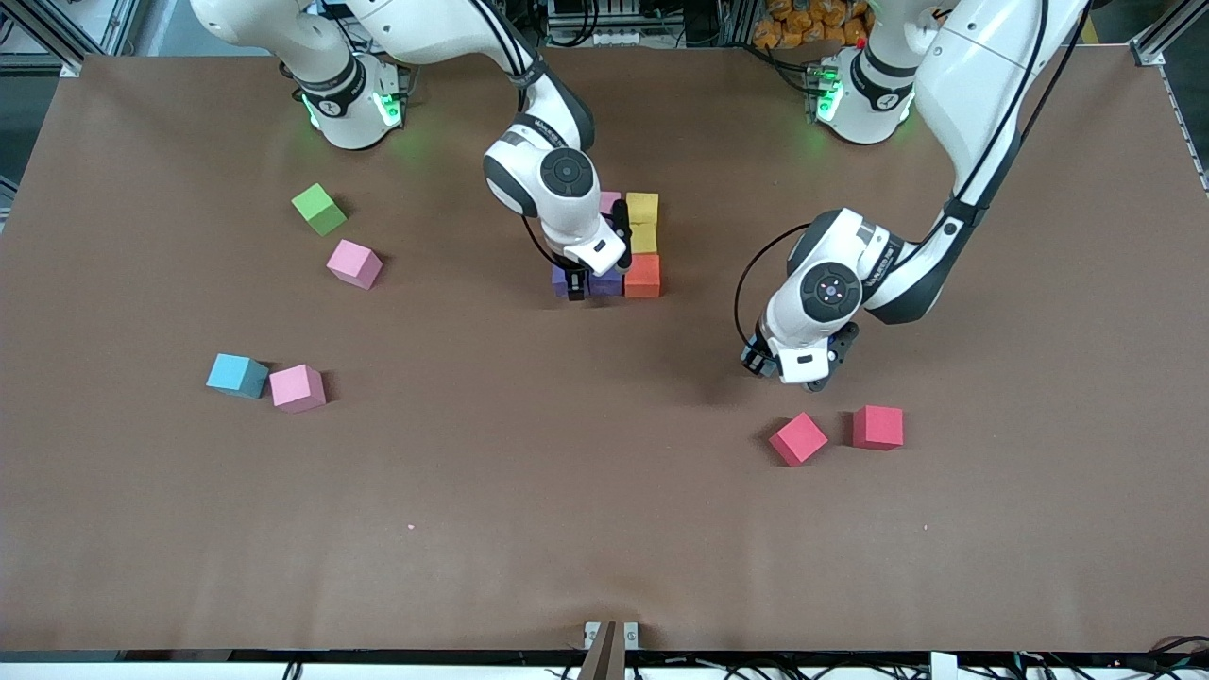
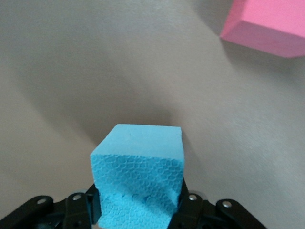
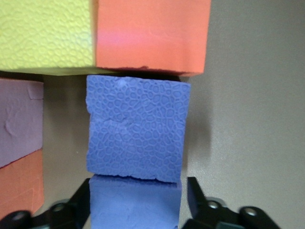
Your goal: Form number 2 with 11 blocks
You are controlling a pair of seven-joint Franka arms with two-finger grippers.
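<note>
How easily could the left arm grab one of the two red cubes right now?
Probably not yet. The left gripper hovers close to the red cubes with nothing between, but it is shut on a light blue cube and must set that down first.

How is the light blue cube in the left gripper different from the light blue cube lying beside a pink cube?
The held blue cube is clamped in the left gripper, near a red cube; the free blue cube lies ungripped beside a pink cube, toward the right arm's end. Both share colour and size.
</note>
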